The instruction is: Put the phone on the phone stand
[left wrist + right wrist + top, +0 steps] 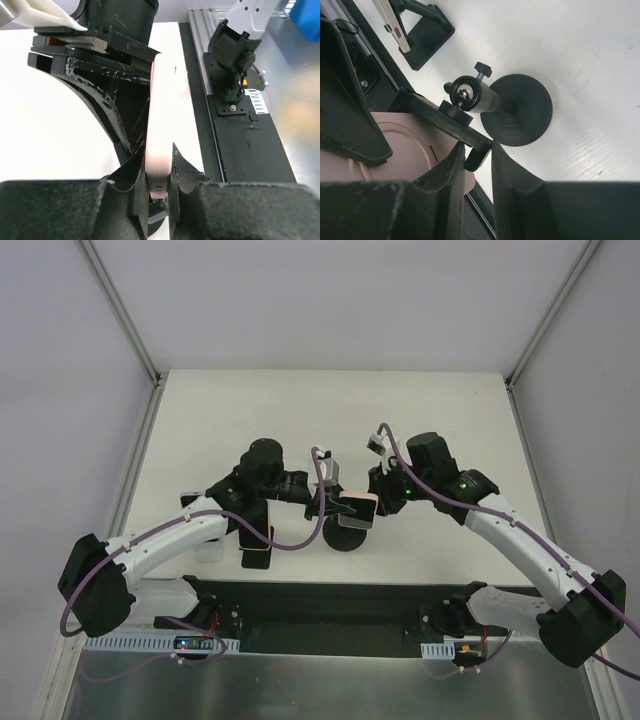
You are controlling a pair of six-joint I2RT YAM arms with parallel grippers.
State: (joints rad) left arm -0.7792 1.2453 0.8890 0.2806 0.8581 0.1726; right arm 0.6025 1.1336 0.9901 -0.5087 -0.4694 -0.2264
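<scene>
The pink-cased phone (358,508) is held edge-up over the table's middle. My left gripper (325,502) is shut on its near end; in the left wrist view the phone's pink edge (159,115) runs away from between the fingers of that gripper (159,165). The phone stand has a round black base (347,538) on the table, a ball joint (470,95) and a flat clamp bar against the phone's back (395,145). My right gripper (477,152) is shut on the bar's hooked end, to the right of the phone (378,495).
A second black stand with a flat device on it (255,545) stands left of the round base; it also shows in the right wrist view (422,37). The black mounting rail (330,605) lies along the near edge. The right arm's base (232,65) is close by.
</scene>
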